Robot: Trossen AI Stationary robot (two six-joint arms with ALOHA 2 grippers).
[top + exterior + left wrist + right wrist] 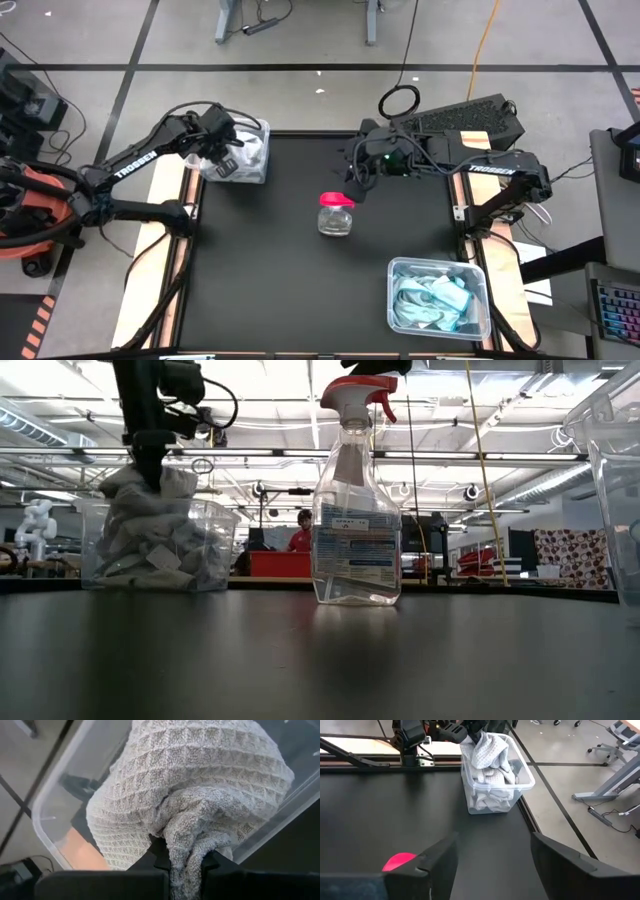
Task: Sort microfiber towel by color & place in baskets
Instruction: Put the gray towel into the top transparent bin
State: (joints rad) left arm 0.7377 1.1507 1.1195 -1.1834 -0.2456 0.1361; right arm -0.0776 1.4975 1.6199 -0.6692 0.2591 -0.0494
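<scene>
Overhead, 2 arms are reaching over a black table [260, 260]. The left claw [222, 150] is hanging over a clear basket [262, 135] at the table's far left corner, which is holding white-grey towels [245, 158]. The right claw [358, 170] is sitting near the far edge, just beyond a spray bottle [336, 215] with a pink-red top standing at mid-table. A second clear basket [478, 282] at the near right corner is holding light blue towels [432, 303].

Level across the table, the left claw [148, 478] is coming down from above and pinching the top of a grey towel [135, 495] that is heaped above the rim of the full basket [212, 550]. The spray bottle [352, 510] is standing upright, well apart from it. A person in a red top is showing in the room behind.

Left wrist view: the 2 fingers [161, 855] are closing tight on a fold of waffle-weave grey towel [200, 780], which is hanging over the basket's wall [50, 805].

Right wrist view: the right claw [492, 852] is holding nothing, its fingers [437, 862] standing wide apart over bare table. Farther off, the left claw [475, 732] is gripping the grey towel [490, 747] above the basket [520, 782]. The pink-red top [397, 861] is peeking in close by.
</scene>
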